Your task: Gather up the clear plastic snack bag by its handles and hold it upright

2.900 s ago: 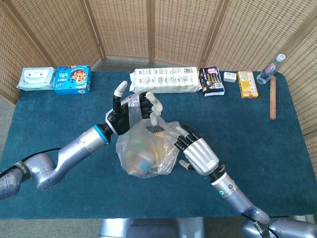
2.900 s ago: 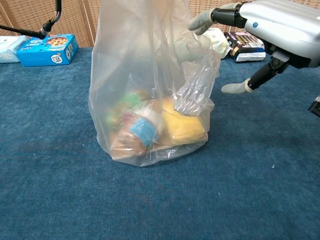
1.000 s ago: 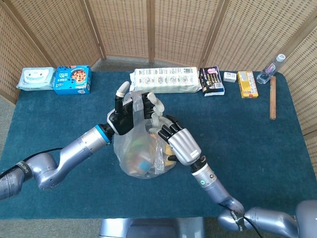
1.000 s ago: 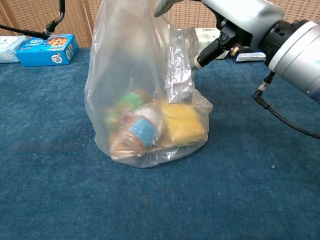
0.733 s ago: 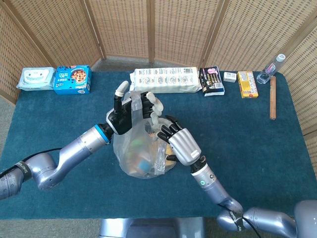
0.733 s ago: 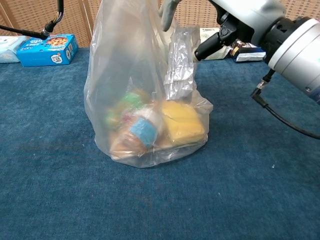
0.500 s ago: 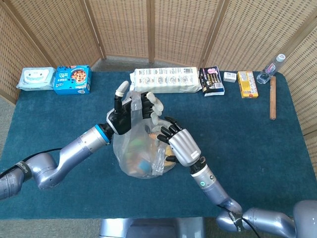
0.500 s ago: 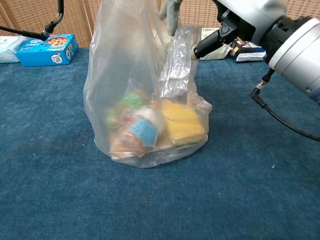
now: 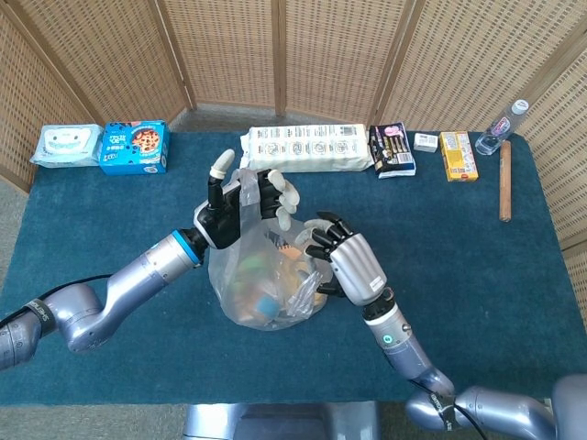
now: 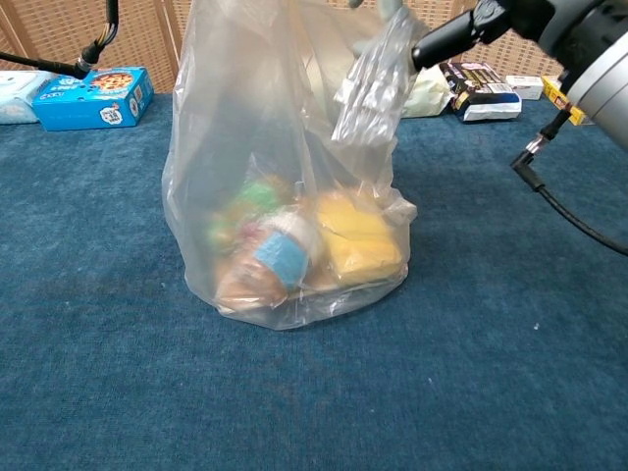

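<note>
I have the clear plastic snack bag [image 9: 266, 280] sitting on the dark blue carpeted table [image 9: 477, 266], a little left of centre and toward the near side. In the chest view it [image 10: 285, 196] stands upright on its base, with a yellow packet [image 10: 358, 240] and a blue-labelled wrapped snack [image 10: 280, 257] visible through the film.

My left hand [image 9: 240, 203] is at the bag's far upper edge. Its fingers [image 9: 275, 194] are curled over a raised strip of plastic, gripping one handle, while one finger [image 9: 220, 170] points up, clear of the film.

My right hand [image 9: 347, 261] is at the right side of the bag, back toward the head camera. Its dark fingers [image 9: 323, 240] are bent in against the plastic. In the chest view a crumpled flap of the film [image 10: 373, 83] is lifted at the upper right, right at a dark fingertip [image 10: 446, 39], so I read it as pinched there, though the contact itself is partly cut off by the frame's top edge.

Along the far edge lie a pale wet-wipes pack [image 9: 66, 145], a blue biscuit box [image 9: 135, 147], a long white printed package [image 9: 307, 147], a dark snack packet [image 9: 393, 149], a small white box [image 9: 426, 141], a yellow box [image 9: 458, 155], a clear plastic bottle [image 9: 503, 128] and a wooden stick [image 9: 504, 179]. Woven wicker screens [image 9: 330, 55] stand behind the table.
</note>
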